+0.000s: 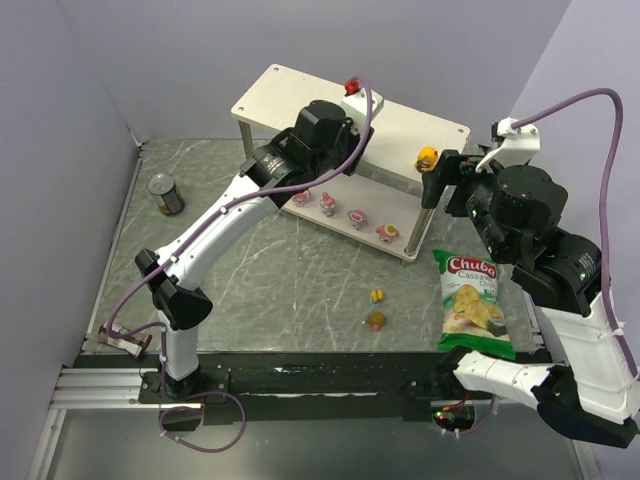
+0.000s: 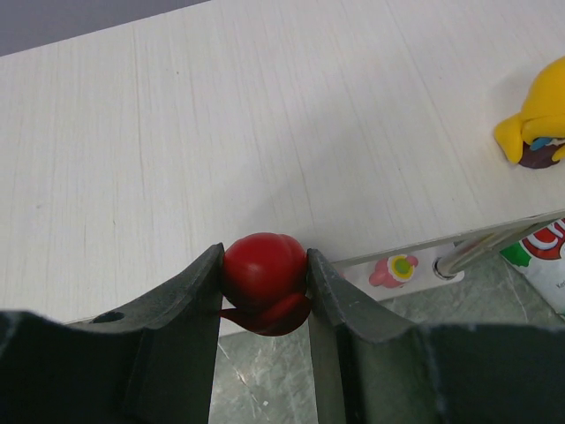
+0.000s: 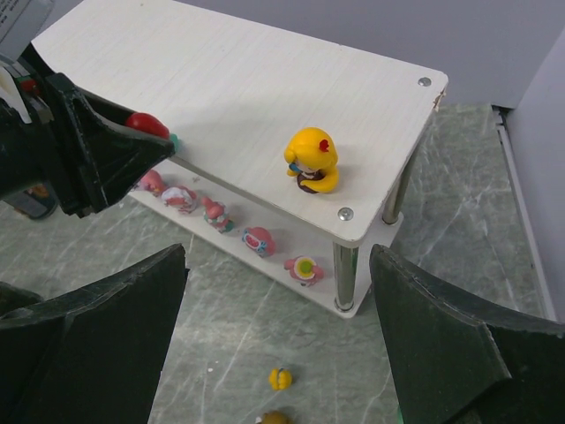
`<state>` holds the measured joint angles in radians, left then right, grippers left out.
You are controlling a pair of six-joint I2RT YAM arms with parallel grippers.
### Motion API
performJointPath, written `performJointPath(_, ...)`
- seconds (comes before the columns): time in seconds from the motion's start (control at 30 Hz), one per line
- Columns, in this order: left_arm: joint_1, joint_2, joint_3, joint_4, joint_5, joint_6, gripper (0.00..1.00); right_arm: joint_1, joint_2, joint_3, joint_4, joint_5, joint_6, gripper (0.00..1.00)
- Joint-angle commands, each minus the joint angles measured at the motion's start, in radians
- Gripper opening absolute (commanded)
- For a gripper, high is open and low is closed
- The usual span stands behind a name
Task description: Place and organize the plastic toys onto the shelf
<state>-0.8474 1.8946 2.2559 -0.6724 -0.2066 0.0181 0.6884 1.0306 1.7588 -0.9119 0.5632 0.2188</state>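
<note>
Far on my left a metal can point(image 1: 166, 194) stands on the table point(image 1: 300, 290); next comes my left gripper point(image 2: 265, 283), its fingers point(image 2: 190, 300) squeezed tight on a red toy point(image 2: 263, 269); the toy is right at the front edge of the top board of the shelf point(image 1: 280, 95); I cannot tell if it sits on the wood. Below it, on the bottom board, five pink toys point(image 3: 214, 215) stand in a row. Further right, a yellow toy point(image 3: 312, 159) stands up on the top board, near the front right corner. On the table in front of the shelf are two more toys, a yellow-and-blue toy point(image 1: 377, 296) and a brown toy point(image 1: 376, 320) just in front of it. My right gripper point(image 3: 278, 256) hangs by the right end of the shelf, fingers wide apart, holding nothing; a green chips bag point(image 1: 472, 305) lies flat beneath that arm.
</note>
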Motion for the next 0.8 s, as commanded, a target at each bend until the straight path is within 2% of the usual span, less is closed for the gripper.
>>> performJointPath(0.0,0.016,0.014,0.045,0.059,0.007,0.002,0.13,-0.016,-0.001,-0.005,0.038,-0.002,-0.009,0.91)
performJointPath(0.77,0.039,0.080,0.076,0.050,0.092,0.003,0.32,-0.044,-0.018,-0.042,0.042,-0.029,0.005,0.91)
